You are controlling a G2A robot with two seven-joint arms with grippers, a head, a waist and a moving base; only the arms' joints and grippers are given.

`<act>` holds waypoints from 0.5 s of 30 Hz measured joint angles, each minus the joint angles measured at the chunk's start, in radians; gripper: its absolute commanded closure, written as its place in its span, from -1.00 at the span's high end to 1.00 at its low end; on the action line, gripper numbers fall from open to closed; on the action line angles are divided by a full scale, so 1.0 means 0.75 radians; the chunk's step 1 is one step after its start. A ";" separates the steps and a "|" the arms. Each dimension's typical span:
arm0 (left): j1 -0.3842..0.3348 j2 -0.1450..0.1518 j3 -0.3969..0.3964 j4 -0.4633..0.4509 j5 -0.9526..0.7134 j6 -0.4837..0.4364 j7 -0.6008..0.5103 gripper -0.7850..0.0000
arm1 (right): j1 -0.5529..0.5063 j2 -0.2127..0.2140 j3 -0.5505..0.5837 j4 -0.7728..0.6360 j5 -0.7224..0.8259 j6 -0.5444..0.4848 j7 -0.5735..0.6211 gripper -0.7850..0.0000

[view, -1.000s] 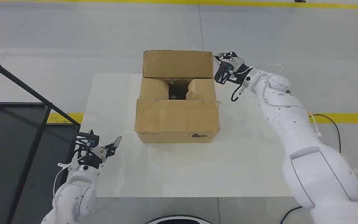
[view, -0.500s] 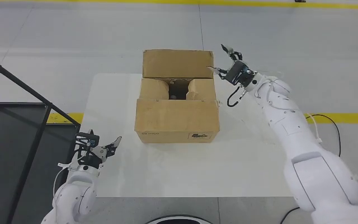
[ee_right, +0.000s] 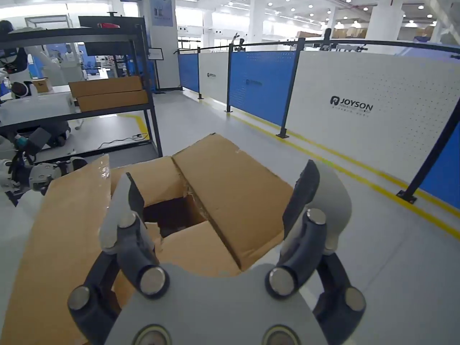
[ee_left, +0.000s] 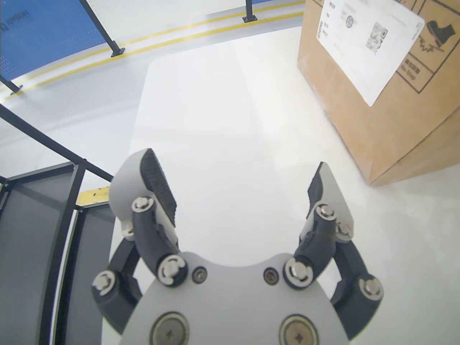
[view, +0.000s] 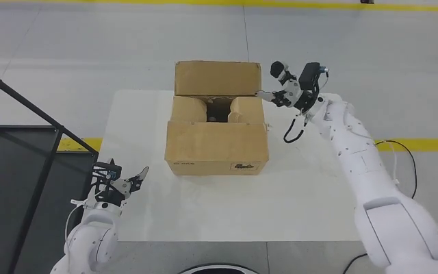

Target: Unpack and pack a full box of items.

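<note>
Box [view: 215,147] opening is the step in hand, by my read: unpack phase, nothing out on the bench [view: 205,205] yet.

Your right end effector [view: 269,82] is spread wide and holds nothing. It hangs just off the box's far right corner, fingers aimed in across the top.

Closest to it is the right side flap [view: 248,108], lying partly over the top. The left side flap [view: 188,108] does the same opposite. Between them is a dark opening [view: 219,109]; contents are too dim to tell. The far flap [view: 217,77] is folded back outward. The near flap [view: 215,137] looks turned out too, toward the robot.

Your left end effector [ee_left: 233,161] is also fully open and empty. It sits low over the bench's near left corner, well apart from the box.

The box itself sits mid-bench, upright, label side facing the left arm.

Next move, as I judge it: take the right end effector to the free edge of the right side flap, get one finger under it, close on the cardboard and swing it outward.

That calls for a thin-edge pinch, so line up square to the edge. Nothing braces the box, so it may slide; pull gently or bring the left arm in to steady it.
</note>
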 measured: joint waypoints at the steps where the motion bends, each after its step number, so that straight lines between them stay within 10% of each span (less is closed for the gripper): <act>1: 0.000 0.000 0.000 0.000 0.000 0.000 0.000 1.00 | -0.019 0.012 -0.047 -0.059 0.094 0.000 0.089 1.00; 15: 0.000 0.000 0.000 0.000 0.000 0.000 0.000 1.00 | -0.075 0.025 -0.059 -0.158 0.268 0.000 0.261 1.00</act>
